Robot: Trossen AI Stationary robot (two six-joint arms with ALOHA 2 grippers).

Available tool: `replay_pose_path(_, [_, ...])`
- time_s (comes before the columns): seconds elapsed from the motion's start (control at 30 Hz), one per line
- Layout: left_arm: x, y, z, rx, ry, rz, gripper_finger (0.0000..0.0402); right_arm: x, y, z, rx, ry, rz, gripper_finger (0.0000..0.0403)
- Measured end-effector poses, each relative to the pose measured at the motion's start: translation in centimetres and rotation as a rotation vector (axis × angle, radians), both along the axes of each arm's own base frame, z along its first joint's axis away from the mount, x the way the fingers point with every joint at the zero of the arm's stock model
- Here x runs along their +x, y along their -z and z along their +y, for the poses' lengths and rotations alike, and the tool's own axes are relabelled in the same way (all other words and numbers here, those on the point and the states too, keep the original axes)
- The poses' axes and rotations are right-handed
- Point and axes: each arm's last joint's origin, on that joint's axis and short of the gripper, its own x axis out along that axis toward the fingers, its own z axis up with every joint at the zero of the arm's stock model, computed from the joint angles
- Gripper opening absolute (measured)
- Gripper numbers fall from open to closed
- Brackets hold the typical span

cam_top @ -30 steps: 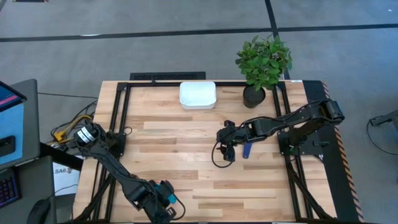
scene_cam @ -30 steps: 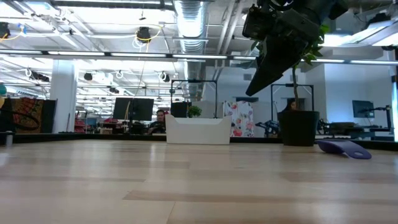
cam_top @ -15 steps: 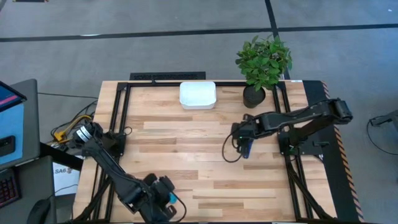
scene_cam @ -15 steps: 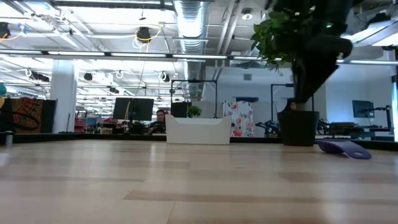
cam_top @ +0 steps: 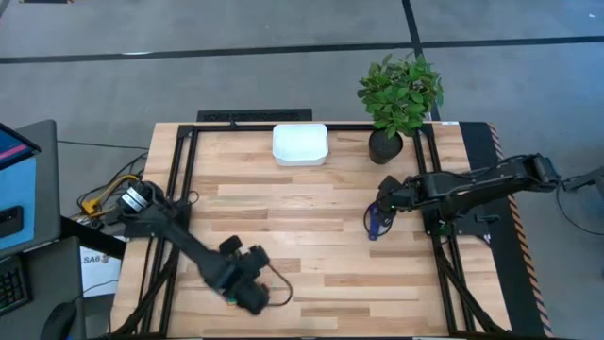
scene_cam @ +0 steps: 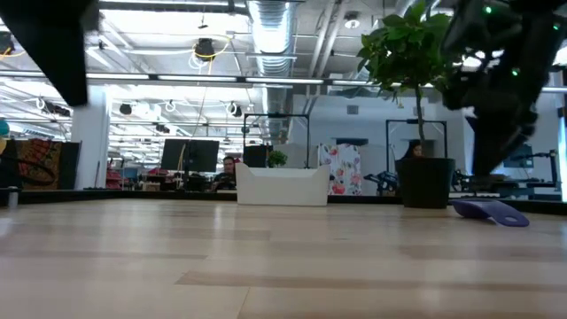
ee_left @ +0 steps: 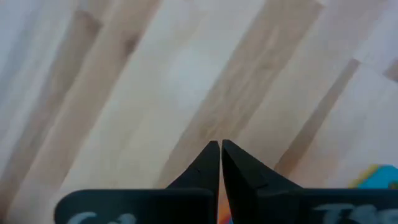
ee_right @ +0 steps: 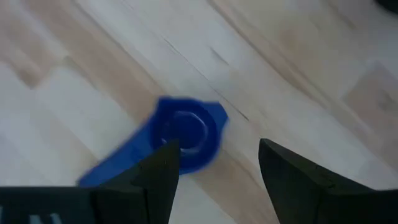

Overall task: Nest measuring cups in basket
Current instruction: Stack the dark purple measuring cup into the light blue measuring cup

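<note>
One dark blue cup [ee_right: 180,134] lies below the spread right claw [ee_right: 214,165], seemingly untouched; left claw [ee_left: 220,163] pressed together.

One blue measuring cup [cam_top: 375,225], one white basket [cam_top: 300,144], one potted plant [cam_top: 397,99].

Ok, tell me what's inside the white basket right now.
From above, the basket shows only a plain white interior, with no cup visible in it. The low view shows just its side wall. One blue measuring cup lies on the table under the open right gripper.
</note>
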Motion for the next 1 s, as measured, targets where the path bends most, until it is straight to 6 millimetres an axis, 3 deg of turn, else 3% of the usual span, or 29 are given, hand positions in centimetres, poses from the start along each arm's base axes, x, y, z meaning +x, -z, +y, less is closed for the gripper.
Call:
replay_pose_path(0.27, [3.4,0.2,5.4,0.081,0.159,0.080,0.0004,-0.3,1.5,-0.1,0.024,0.093,0.033,0.0232])
replay_pose_path(0.5, [5.9,-0.1,8.8,0.143,0.267,0.034,0.0004,0.4,2.4,-0.1,0.030,0.118,0.064,0.0191])
replay_pose_path(0.73, [7.9,-0.8,10.3,0.236,0.291,-0.098,0.0004,1.4,3.6,0.2,0.035,0.117,0.095,0.0144])
replay_pose_path(1.0, [8.1,-0.9,10.5,0.296,0.312,-0.113,0.0004,2.5,4.6,0.9,0.061,0.073,0.084,0.0100])
